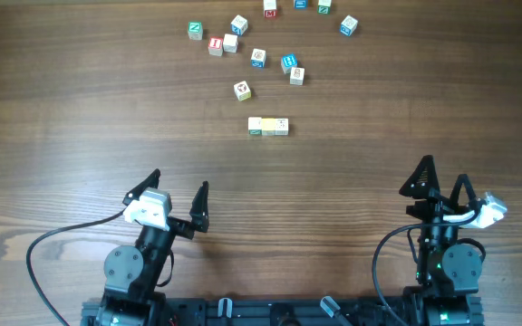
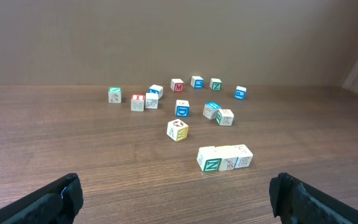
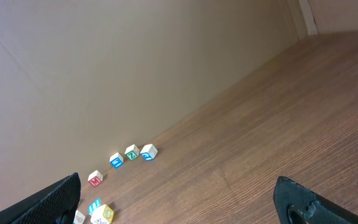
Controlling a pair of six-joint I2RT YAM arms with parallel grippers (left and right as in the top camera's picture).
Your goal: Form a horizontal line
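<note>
The line of three cubes (image 1: 268, 127) lies mid-desk (image 1: 62, 109), side to side. The cubes look like they touch, but they are too small to be sure. To add one, I would slide it softly to an end so nothing gets bumped. The nearest loose cube (image 1: 242, 90) sits just behind the line. Nothing blocks the front. The left claw (image 1: 180, 186) and right claw (image 1: 444, 174) hang back, wide open and empty.

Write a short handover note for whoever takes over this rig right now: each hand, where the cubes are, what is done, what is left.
Left hand: open, empty, at the near side, apart from all cubes.
Right hand: open, empty, likewise.
Line of three cubes: edge to edge, horizontal, mid-table.
Loose cubes: scattered beyond the line.
Done: the line looks formed.
Left: probably nothing, unless more cubes should join it.
</note>
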